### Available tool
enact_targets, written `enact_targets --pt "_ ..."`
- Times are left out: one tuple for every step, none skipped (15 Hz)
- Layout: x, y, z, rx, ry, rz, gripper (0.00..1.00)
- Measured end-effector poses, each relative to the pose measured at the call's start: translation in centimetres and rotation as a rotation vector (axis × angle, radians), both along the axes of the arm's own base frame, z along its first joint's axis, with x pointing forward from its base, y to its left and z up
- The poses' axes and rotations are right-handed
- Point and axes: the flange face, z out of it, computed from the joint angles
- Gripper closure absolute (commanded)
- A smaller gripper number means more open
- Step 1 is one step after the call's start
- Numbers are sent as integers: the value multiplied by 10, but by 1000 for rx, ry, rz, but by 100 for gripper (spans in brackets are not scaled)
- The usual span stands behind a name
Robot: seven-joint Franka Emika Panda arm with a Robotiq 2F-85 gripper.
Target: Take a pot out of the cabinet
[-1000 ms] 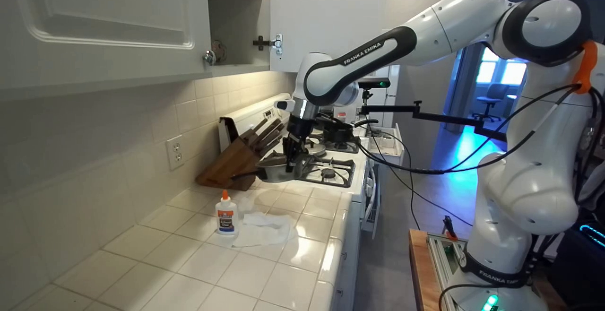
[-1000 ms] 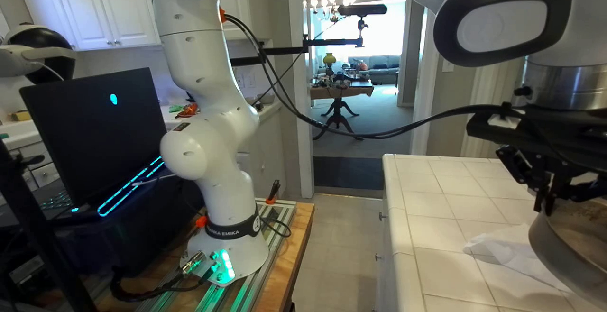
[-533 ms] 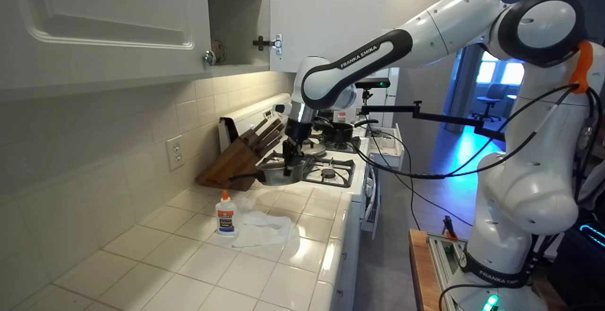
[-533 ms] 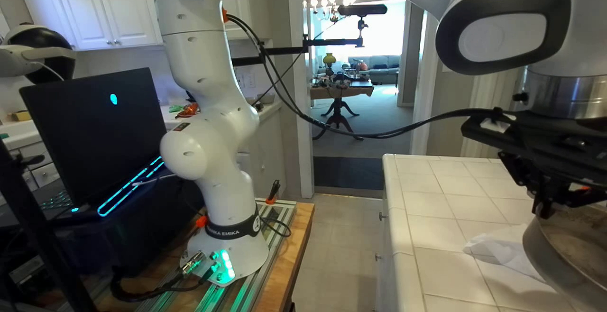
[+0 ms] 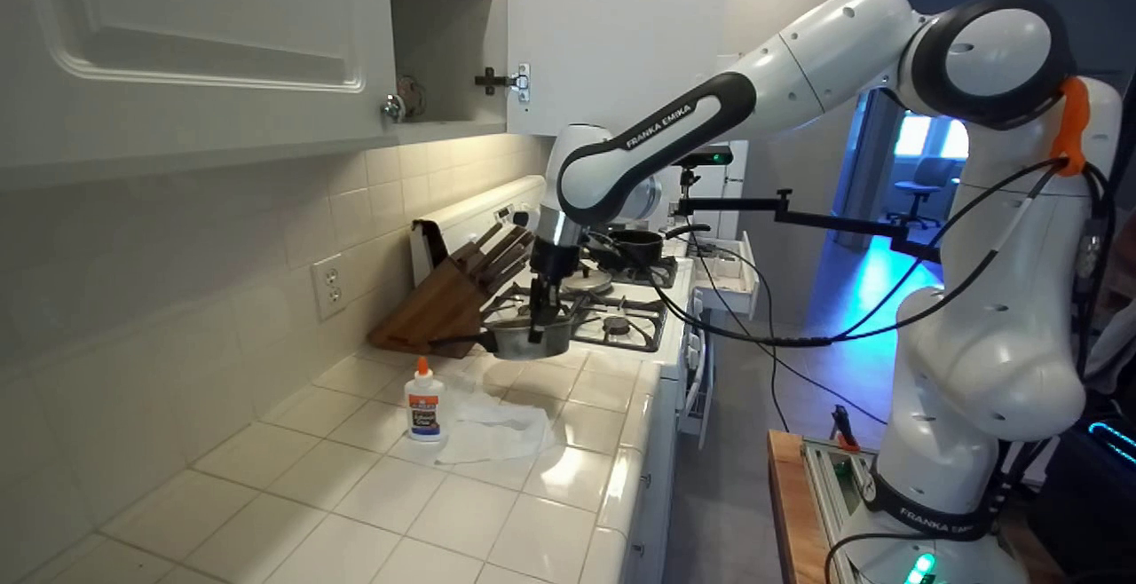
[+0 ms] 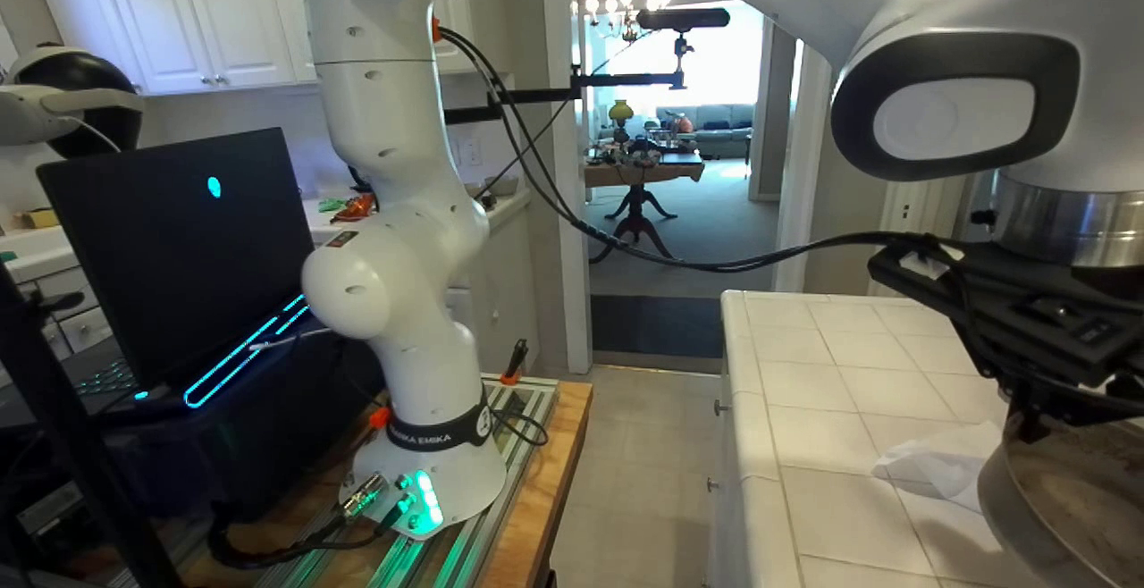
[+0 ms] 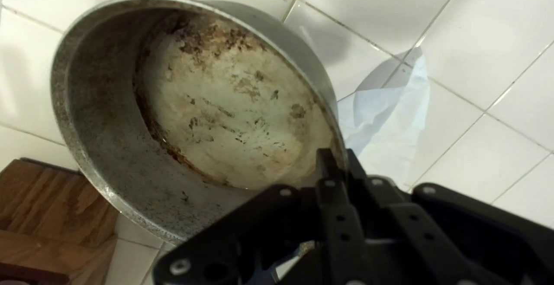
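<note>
Hand [image 7: 341, 164] is clamped on the rim of the pot [image 7: 238, 103], one finger inside, one outside. Pot's out of the open cabinet [image 5: 444, 51], held above the tiled surface [image 5: 399, 495], near the knife block [image 5: 435, 309] and white sheet [image 5: 501, 433].

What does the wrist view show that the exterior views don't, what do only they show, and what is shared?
Only the wrist view: nearly the whole stained inside bottom of the small, round, grey-steel pot, with the black two-fingered hand clearly astride its rim. An exterior view gives just a cut-off part of that bottom.

Only the exterior views: the open white wall cabinet, the white jointed arm, the black round pan and the black laptop.

Shared: pot, hand, white-tiled counter, crumpled white sheet and, in an exterior view, brown wooden knife block.
</note>
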Motion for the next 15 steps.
enact_targets --pt "1 1 -4 2 8 -5 98" --pt "1 2 -7 3 14 -10 98" --pt "2 3 -11 4 21 -15 98" --pt "2 4 -14 5 29 -20 98" --pt "3 4 -18 6 34 -26 98" --pt "3 4 -21 6 36 -36 98" --pt "4 4 -24 6 36 -45 98" --pt "5 4 -27 6 37 -53 98" --pt "6 3 -30 5 38 -59 98" --pt "7 3 -32 4 37 -65 98" --pt "7 2 -34 3 36 -69 98" --pt "8 2 -36 2 33 -74 98" --pt "9 1 -38 1 30 -79 98" --pt "10 1 -39 -2 24 -84 98" --pt "11 0 -41 -4 18 -89 98"
